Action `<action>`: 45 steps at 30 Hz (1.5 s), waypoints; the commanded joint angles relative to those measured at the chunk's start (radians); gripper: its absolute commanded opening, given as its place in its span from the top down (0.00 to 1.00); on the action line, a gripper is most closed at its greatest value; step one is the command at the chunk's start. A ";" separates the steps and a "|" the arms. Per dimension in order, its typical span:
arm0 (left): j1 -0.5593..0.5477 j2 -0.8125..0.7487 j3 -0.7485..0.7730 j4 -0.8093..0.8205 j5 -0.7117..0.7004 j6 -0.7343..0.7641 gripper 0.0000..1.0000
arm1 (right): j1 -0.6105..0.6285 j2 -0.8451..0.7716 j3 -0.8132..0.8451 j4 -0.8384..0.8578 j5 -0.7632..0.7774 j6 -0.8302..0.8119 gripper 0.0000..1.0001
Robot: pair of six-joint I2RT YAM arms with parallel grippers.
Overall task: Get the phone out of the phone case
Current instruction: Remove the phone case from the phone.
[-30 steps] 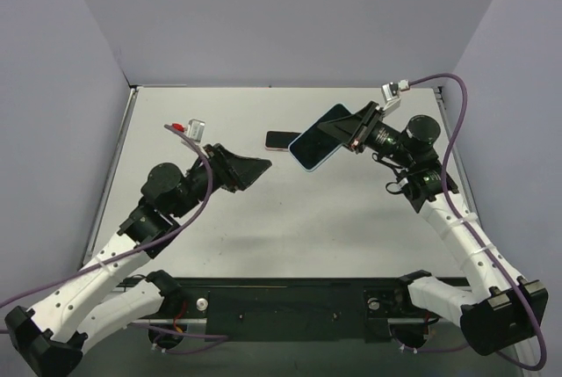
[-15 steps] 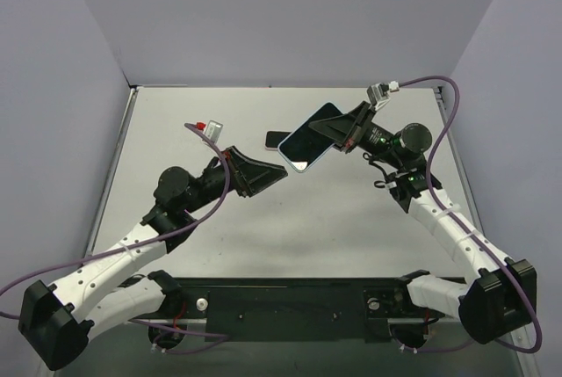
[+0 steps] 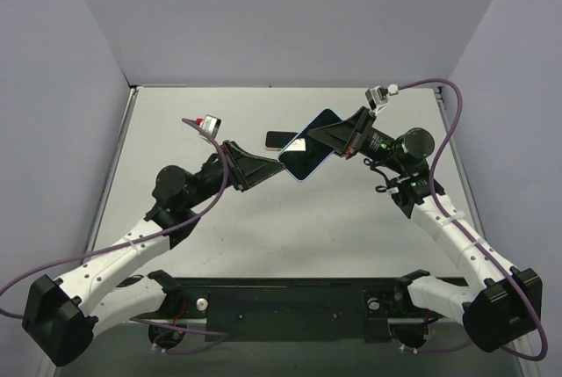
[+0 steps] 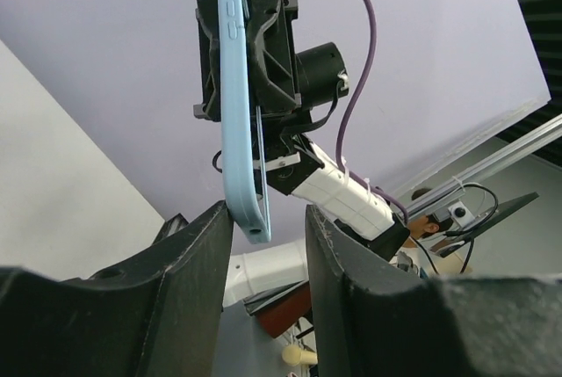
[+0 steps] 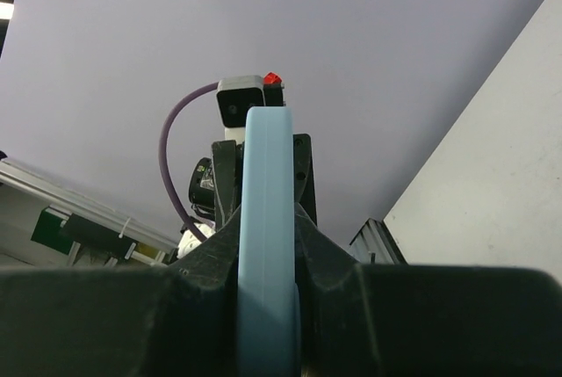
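Note:
The phone in its light blue case (image 3: 307, 145) is held up above the table, tilted, by my right gripper (image 3: 341, 137), which is shut on its upper end. In the right wrist view the case's edge (image 5: 268, 201) is clamped between the fingers of the right gripper (image 5: 268, 250). My left gripper (image 3: 276, 166) is open, and its tips reach the case's lower end. In the left wrist view the case (image 4: 239, 105) hangs edge-on, its bottom corner just between the two fingers of the left gripper (image 4: 268, 219), close to the left finger (image 4: 189, 263).
A small dark flat item with a reddish edge (image 3: 279, 139) lies on the table (image 3: 351, 236) behind the held phone. Purple walls enclose the table on three sides. Both arms meet above the table's middle.
My left arm has reached right and up until its open fingers meet the case's lower end. My right gripper has brought the phone a little left toward it.

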 commanded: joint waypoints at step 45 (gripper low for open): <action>0.079 0.107 0.040 0.393 0.109 -0.276 0.71 | 0.029 -0.031 0.013 0.252 -0.047 0.090 1.00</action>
